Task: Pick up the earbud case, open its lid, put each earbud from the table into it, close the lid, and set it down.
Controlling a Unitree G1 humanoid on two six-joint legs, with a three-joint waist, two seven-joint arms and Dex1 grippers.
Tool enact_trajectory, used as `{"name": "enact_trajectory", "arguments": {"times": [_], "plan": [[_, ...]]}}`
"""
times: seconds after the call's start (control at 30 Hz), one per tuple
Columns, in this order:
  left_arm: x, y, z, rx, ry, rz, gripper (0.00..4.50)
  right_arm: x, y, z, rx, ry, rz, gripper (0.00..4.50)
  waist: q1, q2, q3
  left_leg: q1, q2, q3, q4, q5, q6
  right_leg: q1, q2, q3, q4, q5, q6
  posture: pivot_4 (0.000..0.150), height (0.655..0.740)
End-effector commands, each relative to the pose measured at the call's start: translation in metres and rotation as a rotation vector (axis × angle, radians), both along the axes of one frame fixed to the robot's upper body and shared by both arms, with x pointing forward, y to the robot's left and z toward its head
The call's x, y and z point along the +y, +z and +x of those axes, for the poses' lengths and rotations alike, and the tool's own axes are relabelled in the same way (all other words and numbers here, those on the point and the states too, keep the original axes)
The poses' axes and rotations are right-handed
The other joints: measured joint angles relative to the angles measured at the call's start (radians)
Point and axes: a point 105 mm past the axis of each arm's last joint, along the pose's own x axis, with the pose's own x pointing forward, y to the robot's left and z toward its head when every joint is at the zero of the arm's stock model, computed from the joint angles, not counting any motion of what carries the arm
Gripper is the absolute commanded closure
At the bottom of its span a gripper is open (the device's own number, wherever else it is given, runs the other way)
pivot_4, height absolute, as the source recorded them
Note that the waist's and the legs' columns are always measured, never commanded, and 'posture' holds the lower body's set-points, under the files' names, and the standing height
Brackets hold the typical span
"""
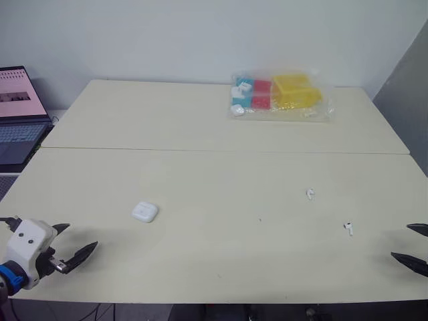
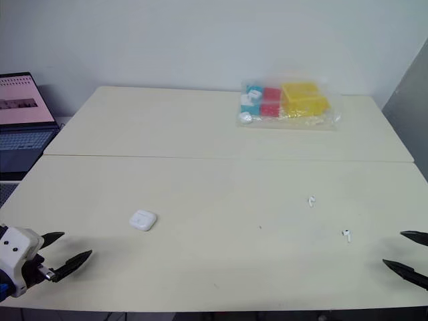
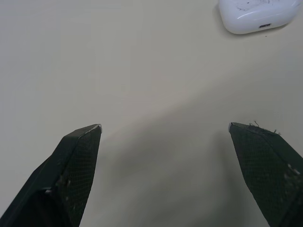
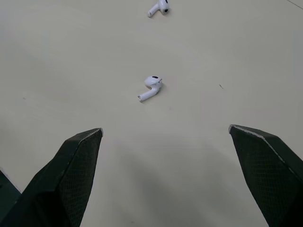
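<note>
Both claws are hovering with fingers spread wide at the near edge of the surface [image 1: 214,134], holding nothing.

The white earbud case [image 1: 144,212] is lying with its lid down on the robot's left half of the surface, a little ahead of the left claw [image 1: 80,235] and apart from it. The two white earbuds are resting on the right half. The nearer earbud [image 1: 348,228] is sitting close in front of the right claw [image 1: 400,241], and the farther earbud [image 1: 310,194] is lying beyond it, toward the middle. A clear bag [image 1: 281,95] of coloured boxes is sitting at the far edge, and a laptop [image 1: 17,114] is glowing off to the left.
</note>
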Motion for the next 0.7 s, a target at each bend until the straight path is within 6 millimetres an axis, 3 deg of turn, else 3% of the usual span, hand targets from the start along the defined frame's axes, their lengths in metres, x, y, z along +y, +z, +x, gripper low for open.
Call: {"name": "enact_trajectory", "arguments": {"times": [0.03, 0.13, 0.2, 0.7], "plan": [[-0.003, 0.015, 0.003, -0.033, -0.023, -0.032, 0.00, 0.003, 0.004, 0.001, -0.017, 0.013, -0.018, 0.02, 0.000, 0.000, 0.000, 0.000, 0.000, 0.000, 0.000, 0.000, 0.000, 0.000, 0.000, 0.000, 0.000, 0.000, 0.000, 0.150, 0.7378], [-0.007, 0.023, 0.007, -0.034, -0.068, -0.103, 0.00, 0.009, 0.003, 0.003, -0.017, 0.018, -0.020, 0.02, 0.000, 0.000, 0.000, 0.001, 0.001, 0.000, 0.000, 0.000, 0.000, 0.001, 0.000, -0.001, 0.000, 0.000, 0.000, 0.150, 0.7378], [0.002, 0.027, 0.011, -0.084, -0.027, -0.070, 0.00, 0.011, 0.002, 0.005, -0.018, 0.016, -0.019, 0.02, 0.000, 0.000, 0.000, 0.001, 0.001, 0.000, 0.000, 0.000, 0.000, 0.001, 0.000, -0.001, 0.001, 0.000, 0.000, 0.150, 0.7378], [0.001, 0.019, 0.009, -0.050, -0.014, -0.067, 0.00, 0.016, 0.005, 0.015, -0.035, 0.021, -0.032, 0.02, 0.000, 0.000, -0.001, 0.002, 0.001, 0.000, 0.000, 0.000, 0.000, 0.003, 0.000, 0.000, 0.001, 0.000, 0.001, 0.150, 0.7378]]}}
